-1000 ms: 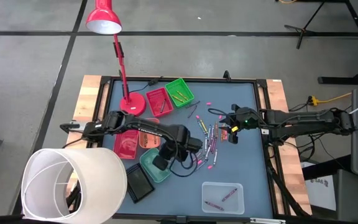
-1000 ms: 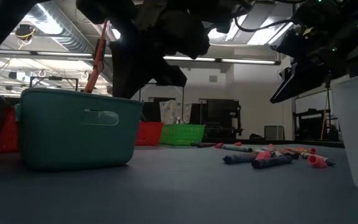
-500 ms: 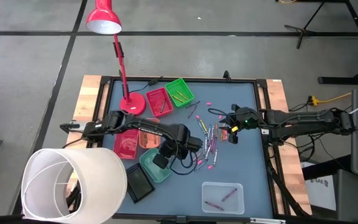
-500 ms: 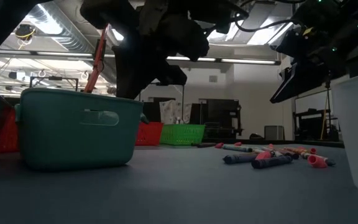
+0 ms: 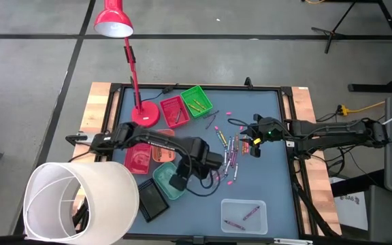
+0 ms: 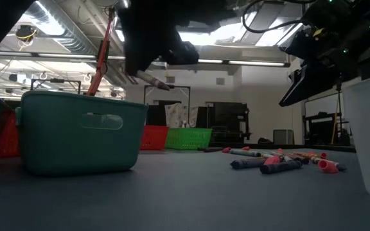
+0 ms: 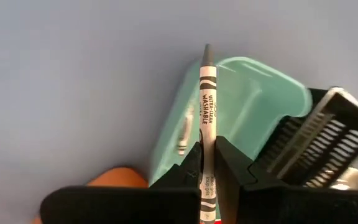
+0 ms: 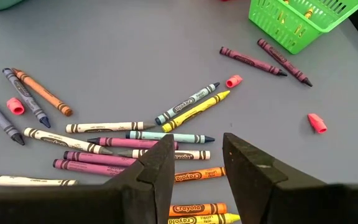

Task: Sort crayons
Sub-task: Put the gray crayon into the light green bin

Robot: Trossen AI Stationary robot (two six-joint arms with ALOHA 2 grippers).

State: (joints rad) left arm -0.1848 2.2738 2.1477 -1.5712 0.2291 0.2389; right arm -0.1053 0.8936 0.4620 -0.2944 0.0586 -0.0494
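My left gripper is shut on a grey crayon above the teal tray. The crayon also shows in the low view, above the tray. A crayon lies inside the tray. Many loose crayons lie flat on the blue mat at the middle. My right gripper is open and empty, hovering over the right side of that pile, also shown in the high view. My left gripper pinches the grey crayon between its two fingers on the wrapped half toward its blunt end. The crayon lies along the fingers, its grey tip sticking out ahead over the teal tray. It is lifted clear, slanting slightly down in the low view.
Red and green trays stand at the far side, orange and pink-red trays at the left, a black one near the front, a clear bin front right. A red lamp and a white shade stand left.
My left gripper has gone up above the teal tray and a little toward the near edge, staying shut on the grey crayon, which now shows clear above the tray's rim in the low view.
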